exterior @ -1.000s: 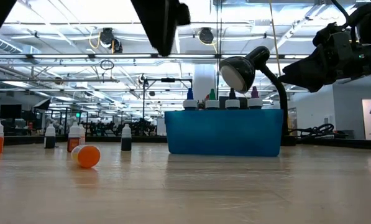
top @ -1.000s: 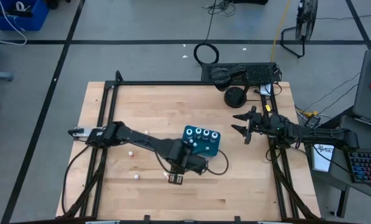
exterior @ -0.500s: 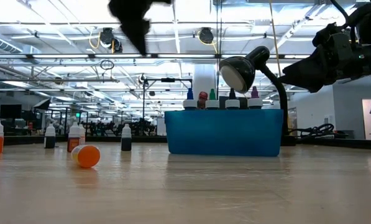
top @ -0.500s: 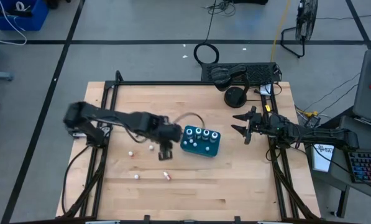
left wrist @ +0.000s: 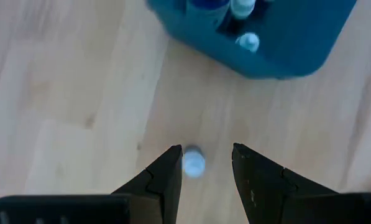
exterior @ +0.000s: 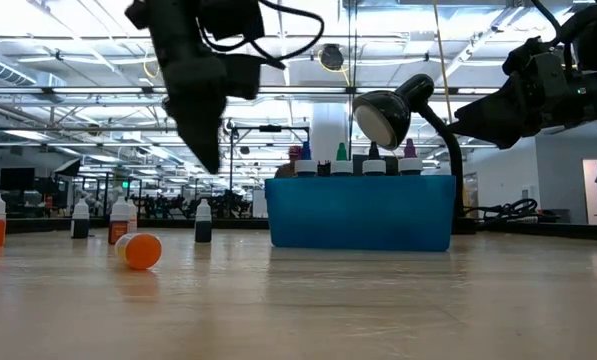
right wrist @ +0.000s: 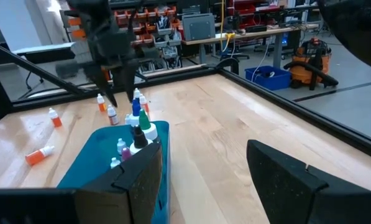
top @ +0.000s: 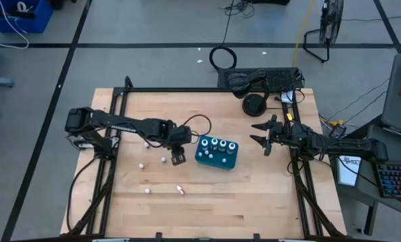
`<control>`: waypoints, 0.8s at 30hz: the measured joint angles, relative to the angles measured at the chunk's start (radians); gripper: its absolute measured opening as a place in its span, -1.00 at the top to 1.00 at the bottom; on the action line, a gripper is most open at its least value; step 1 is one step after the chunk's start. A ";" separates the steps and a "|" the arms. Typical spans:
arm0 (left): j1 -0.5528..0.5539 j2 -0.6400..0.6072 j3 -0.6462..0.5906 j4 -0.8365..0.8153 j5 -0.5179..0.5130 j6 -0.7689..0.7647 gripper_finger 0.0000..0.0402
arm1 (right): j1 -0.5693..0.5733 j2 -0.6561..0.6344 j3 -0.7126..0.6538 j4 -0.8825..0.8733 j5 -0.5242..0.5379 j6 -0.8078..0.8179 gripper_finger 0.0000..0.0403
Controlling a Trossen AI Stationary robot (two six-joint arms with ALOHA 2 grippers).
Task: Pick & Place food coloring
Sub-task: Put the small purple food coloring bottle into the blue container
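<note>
The food coloring bottles are tiny, with white caps. Several stand in the teal box (top: 217, 153), also seen in the low view (exterior: 361, 210). Others stand loose on the table to its left (top: 141, 165), and an orange one (top: 181, 191) lies on its side. My left gripper (top: 178, 159) hangs open in the air just left of the box. In the left wrist view, one white-capped bottle (left wrist: 192, 163) stands on the table below the gap of my left gripper (left wrist: 207, 165), untouched. My right gripper (top: 262, 136) waits open near the table's right edge.
A black desk lamp (top: 254, 104) stands at the far right of the table, behind the box. Loose bottles (exterior: 80, 218) are scattered over the left half. There is bare wood along the near edge and between the box and my right gripper.
My left gripper has swung from the near side by the lying orange bottle toward the far edge, up to the box's left side. It has then come lower over the table. The bottles and box have stayed in place.
</note>
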 joint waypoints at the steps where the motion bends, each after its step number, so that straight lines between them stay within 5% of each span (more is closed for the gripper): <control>1: -0.001 0.004 -0.002 0.002 -0.011 0.011 0.28 | 0.000 0.000 0.000 0.002 0.000 0.000 -0.11; 24: -0.004 0.202 -0.003 0.026 -0.012 0.085 0.28 | 0.000 0.007 0.000 0.000 0.000 0.000 -0.11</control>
